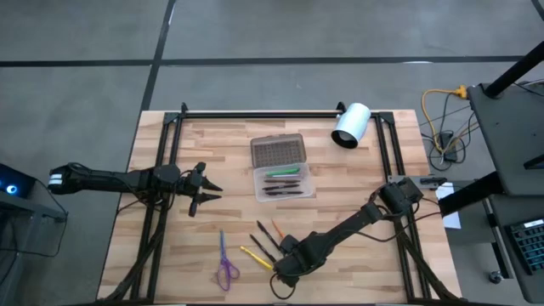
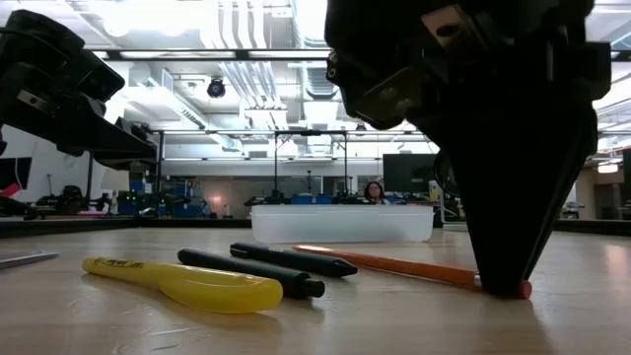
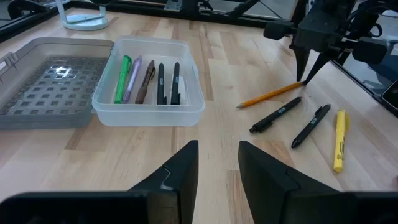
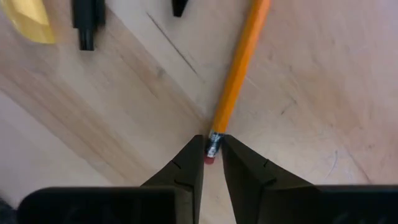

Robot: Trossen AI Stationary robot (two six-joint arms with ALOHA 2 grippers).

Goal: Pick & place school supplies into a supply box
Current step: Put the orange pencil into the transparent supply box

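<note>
An orange pencil [image 4: 239, 68] lies flat on the wooden table, eraser end toward the near edge. My right gripper [image 4: 212, 146] points down over that end, narrowly open, one fingertip on each side of the eraser [image 2: 521, 289]. Beside the pencil lie two black pens [image 3: 277, 115] and a yellow highlighter [image 3: 339, 140]. Purple-handled scissors [image 1: 225, 263] lie near the front edge. The clear supply box [image 3: 149, 81] holds several pens, and its grey lid [image 3: 50, 81] lies open beside it. My left gripper [image 3: 217, 155] waits open at the table's left. My right gripper comes from above, pointing down, and straddles the pencil's eraser end [image 4: 212, 154] with its fingertips [image 4: 194, 155] close on both sides. Whether they touch the pencil I cannot tell. The pencil rests flat on the table.
A white cylinder [image 1: 350, 125] lies at the table's far right corner. A black frame rail [image 1: 255, 113] runs along the far edge. Bare wood lies between the box and the loose pens [image 1: 265, 245]. A person sits in the room behind.
</note>
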